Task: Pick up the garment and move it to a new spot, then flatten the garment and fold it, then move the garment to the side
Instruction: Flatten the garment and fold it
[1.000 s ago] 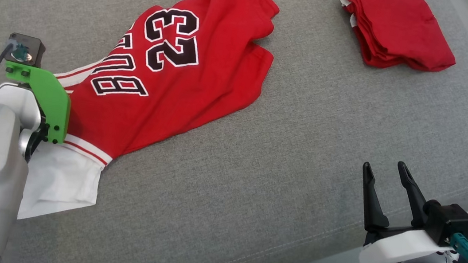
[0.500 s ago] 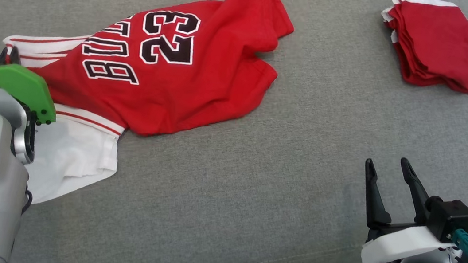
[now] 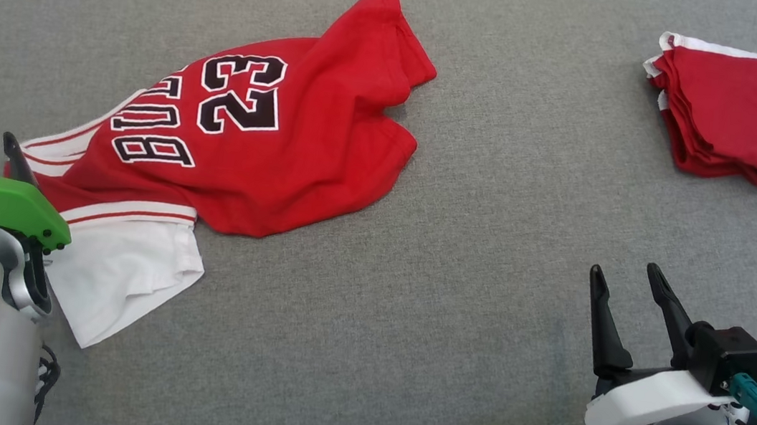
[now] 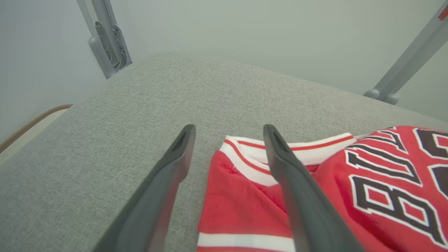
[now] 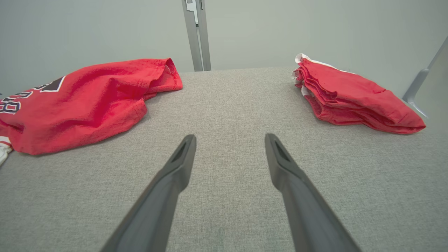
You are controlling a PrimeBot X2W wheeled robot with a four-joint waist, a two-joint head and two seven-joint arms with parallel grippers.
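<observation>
The left claw (image 4: 229, 130) had sprung wide again, releasing the red jersey (image 3: 249, 146), which lay rumpled near the cushion's (image 3: 489, 255) left edge, moved but not yet flattened.

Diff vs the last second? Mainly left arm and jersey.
The left tool has drawn back off the red jersey toward the robot and now stands open at the collar, gripping nothing. The collar end, covered by the arm before, is still partly hidden by the tool. Unchanged: right tool open at the near edge, folded red pile far right. The overall frame shift is camera motion.
</observation>
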